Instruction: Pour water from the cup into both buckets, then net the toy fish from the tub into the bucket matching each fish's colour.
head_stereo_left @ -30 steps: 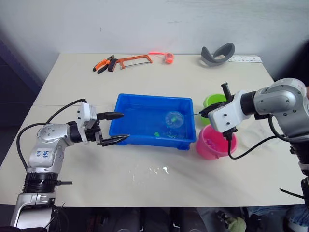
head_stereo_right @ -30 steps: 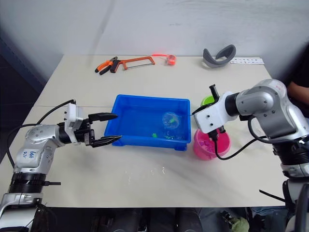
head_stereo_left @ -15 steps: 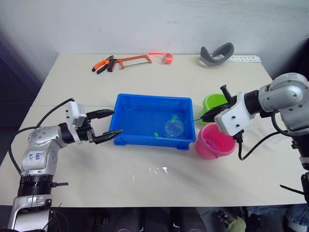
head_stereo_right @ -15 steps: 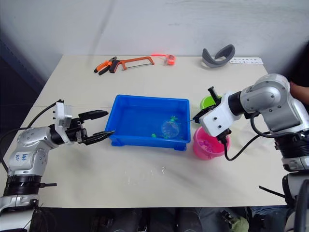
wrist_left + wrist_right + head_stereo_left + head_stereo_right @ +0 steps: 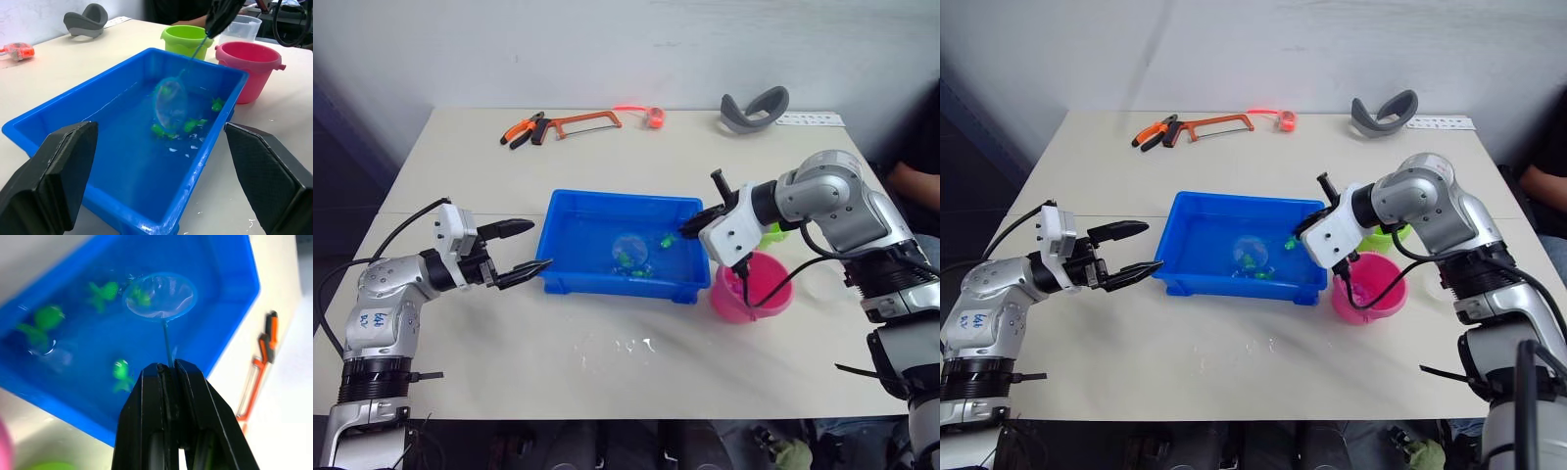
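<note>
Here the net (image 5: 160,297) is held by its thin handle in the right gripper (image 5: 168,377), jaws clamped on it, with the hoop dipped in the water of the blue tub (image 5: 570,282) among green toy fish (image 5: 194,124). The left gripper (image 5: 521,249) is held just beside the tub's left end, jaws spread wide and holding nothing. The pink bucket (image 5: 764,294) and green bucket (image 5: 188,41) are seen right of the tub, the clear cup (image 5: 239,27) beyond them.
</note>
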Controlling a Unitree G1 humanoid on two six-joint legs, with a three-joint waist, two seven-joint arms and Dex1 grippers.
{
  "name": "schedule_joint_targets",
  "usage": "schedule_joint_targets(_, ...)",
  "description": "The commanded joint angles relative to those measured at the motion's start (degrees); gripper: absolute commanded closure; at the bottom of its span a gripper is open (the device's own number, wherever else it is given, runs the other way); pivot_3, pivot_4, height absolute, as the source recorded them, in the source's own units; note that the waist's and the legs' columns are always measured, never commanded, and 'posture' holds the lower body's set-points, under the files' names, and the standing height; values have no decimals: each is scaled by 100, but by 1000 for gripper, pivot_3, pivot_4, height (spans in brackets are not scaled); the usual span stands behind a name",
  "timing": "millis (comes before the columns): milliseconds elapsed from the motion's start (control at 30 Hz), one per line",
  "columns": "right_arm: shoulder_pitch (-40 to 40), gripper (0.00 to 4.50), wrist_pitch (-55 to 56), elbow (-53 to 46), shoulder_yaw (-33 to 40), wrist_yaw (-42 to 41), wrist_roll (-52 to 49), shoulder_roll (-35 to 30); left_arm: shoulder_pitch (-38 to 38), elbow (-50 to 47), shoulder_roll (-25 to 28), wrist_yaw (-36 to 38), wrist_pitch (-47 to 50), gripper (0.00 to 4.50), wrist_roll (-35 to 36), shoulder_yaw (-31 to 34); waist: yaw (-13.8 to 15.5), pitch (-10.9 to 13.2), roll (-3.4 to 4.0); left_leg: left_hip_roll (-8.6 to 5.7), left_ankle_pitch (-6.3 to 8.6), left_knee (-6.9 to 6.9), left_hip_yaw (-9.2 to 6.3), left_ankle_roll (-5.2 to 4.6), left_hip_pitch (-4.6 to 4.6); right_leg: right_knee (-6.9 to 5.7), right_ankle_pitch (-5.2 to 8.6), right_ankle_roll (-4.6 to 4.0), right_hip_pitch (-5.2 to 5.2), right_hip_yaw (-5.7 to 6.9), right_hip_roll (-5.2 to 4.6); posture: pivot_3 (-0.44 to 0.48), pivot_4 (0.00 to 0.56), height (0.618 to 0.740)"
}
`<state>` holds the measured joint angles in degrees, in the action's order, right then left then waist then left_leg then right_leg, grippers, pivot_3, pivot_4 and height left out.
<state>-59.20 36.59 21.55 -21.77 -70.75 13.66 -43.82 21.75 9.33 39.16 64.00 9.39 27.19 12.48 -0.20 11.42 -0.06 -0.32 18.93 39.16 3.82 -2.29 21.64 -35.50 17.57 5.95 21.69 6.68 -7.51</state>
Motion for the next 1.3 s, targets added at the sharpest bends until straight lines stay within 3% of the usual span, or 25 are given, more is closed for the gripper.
schedule_joint_targets(33,-115,4500,220,-45,316,51,-122,-374,61,-163,-2,21,-41,14,10,-45,2,0,0,0,0,0,0,0,0,0,0,0,0,0,0,0,150,740)
schedule_joint_targets(233,-161,4500,491,-38,492,-159,-545,-922,159,-76,-74,33,-95,14,-24,-165,-22,1,1,1,0,-2,3,0,0,3,0,0,0,-1,1,0,150,740)
schedule_joint_targets(400,-50,4500,668,-183,436,-1080,-1672,-1135,205,-24,-144,54,-134,14,-47,-247,-62,1,2,3,0,-2,4,1,-1,1,0,0,0,-1,1,0,150,740)
schedule_joint_targets(900,-747,4500,1971,1234,-348,-2078,-1362,-589,131,-211,-208,11,-83,14,-54,-316,-141,2,2,4,0,-2,2,1,-2,2,0,0,-1,-1,-1,0,150,740)
schedule_joint_targets(1100,-1100,4500,2432,1853,-529,-1630,-889,-288,138,-243,-201,-39,-87,14,-50,-300,-140,2,3,4,0,-2,1,1,-2,1,0,0,-1,-1,-1,0,150,740)
schedule_joint_targets(1300,-1371,4500,2539,2301,-237,-335,-50,-48,86,-302,-190,-77,-72,14,-50,-289,-141,3,5,4,0,-2,1,1,-1,0,1,-2,1,-2,-2,0,150,740)
